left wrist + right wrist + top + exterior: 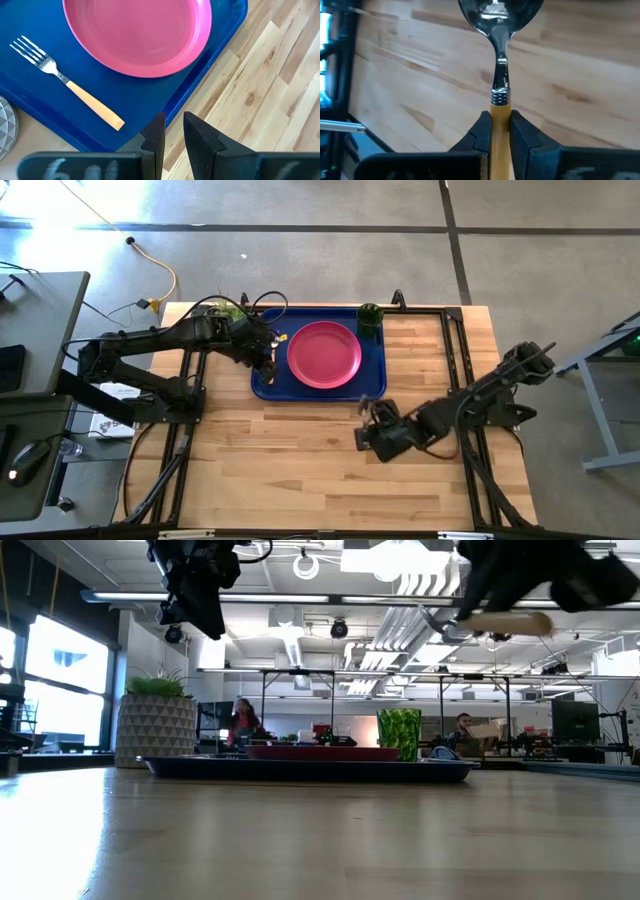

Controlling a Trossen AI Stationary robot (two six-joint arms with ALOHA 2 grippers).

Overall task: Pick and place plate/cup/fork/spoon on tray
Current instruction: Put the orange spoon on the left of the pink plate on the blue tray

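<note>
spoon, slim with rounded silver metal bowl and orange-tan handle [500,80]: clamped by its handle in the right gripper [499,131], lifted off the wooden table [300,450], at 5 o'clock from the large dark blue rectangular tray [375,370]. left to right: left gripper [172,134] over the tray's left edge, fingers slightly apart, empty. orange-handled fork with silver tines [67,84] on tray at 9 o'clock of the round pink plate [324,354]. small olive-green cup [370,314] at plate's 2 o'clock.

Fork [65,82], plate [324,354] on tray [375,372]
</note>
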